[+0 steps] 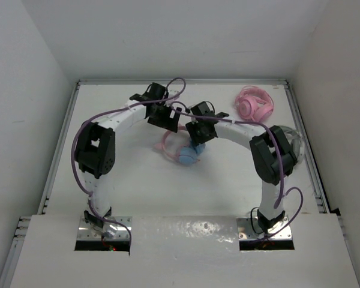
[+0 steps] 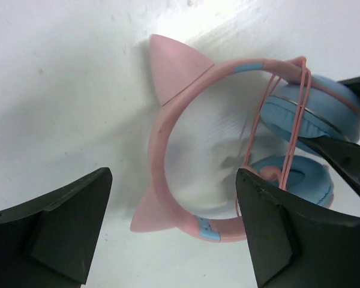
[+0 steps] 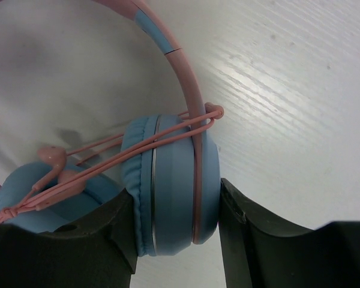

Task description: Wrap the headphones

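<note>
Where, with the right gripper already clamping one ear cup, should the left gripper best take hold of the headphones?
Probably the headphones' pink headband, on the bare stretch between its cat ears, from above, left gripper straddling it. The thin band lies on its side there, clear of the cable and the right gripper.

headphones (image 2: 159, 138): no readable writing is showing on the band or cups.
table (image 1: 144, 192): nothing legible is showing.
all views: no brand, number or sign is showing.
</note>
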`<state>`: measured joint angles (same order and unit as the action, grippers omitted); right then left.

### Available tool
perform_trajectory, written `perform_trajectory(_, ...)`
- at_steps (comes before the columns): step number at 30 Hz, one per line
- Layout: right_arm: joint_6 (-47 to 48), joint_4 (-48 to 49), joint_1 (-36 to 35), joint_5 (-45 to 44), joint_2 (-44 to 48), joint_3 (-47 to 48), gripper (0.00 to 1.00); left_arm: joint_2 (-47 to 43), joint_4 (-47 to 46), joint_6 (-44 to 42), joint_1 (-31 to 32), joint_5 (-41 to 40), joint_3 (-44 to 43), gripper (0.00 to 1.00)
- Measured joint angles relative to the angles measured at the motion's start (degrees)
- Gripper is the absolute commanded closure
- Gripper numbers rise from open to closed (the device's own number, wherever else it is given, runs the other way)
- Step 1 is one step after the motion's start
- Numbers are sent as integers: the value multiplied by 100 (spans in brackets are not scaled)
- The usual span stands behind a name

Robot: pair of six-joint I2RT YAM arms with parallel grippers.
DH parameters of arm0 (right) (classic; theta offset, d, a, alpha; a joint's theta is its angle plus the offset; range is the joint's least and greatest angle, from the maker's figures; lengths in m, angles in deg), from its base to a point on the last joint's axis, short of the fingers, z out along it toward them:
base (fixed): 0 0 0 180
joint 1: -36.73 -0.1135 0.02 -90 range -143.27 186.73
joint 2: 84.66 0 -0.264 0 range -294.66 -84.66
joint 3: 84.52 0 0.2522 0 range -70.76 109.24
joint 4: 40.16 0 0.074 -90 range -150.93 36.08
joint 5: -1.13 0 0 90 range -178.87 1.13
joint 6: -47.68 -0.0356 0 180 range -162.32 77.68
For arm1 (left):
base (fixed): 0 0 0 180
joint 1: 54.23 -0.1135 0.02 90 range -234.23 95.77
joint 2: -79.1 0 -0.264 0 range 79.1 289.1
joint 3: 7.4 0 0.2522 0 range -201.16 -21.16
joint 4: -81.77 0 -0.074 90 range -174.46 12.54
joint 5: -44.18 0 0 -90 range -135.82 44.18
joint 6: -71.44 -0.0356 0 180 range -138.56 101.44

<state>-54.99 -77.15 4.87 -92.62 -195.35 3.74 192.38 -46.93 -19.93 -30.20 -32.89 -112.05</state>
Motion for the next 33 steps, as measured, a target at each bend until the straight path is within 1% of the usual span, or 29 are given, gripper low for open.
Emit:
perform_trajectory(2, -155, -9, 68, -92, 61, -74, 100, 0, 4, 13, -2, -2, -170, 15)
perform_trajectory(8, -612, -164, 538, -238, 256, -229, 100, 0, 48, 37, -129, 37, -555, 14)
perform_trajectory(12, -890, -192, 942, -260, 271, -223, 100, 0, 96, 35, -367, 68, -713, 14)
perform_trajectory(15, -1093, -391, 1224, -275, 258, -74, 100, 0, 127, 35, -588, 68, -728, 14)
perform_trajectory(19, -1390, -525, 1537, -409, 120, 356, 100, -7, 151, 35, -890, 94, -678, 14)
perform_trajectory(21, -1550, -584, 1646, -542, -17, 647, 100, -48, 85, 33, -1016, 105, -492, 14)
perform_trajectory(26, -1976, -754, 1808, -846, -616, 1602, 100, -238, 125, 31, -1257, 103, 190, 14)
perform_trajectory(29, -2181, -796, 1858, -981, -1014, 2127, 100, -365, 105, 28, -1320, 83, 466, 14)
perform_trajectory(33, -2393, -973, 1906, -1143, -1591, 2852, 100, -564, 61, 15, -1344, 76, 625, 14)
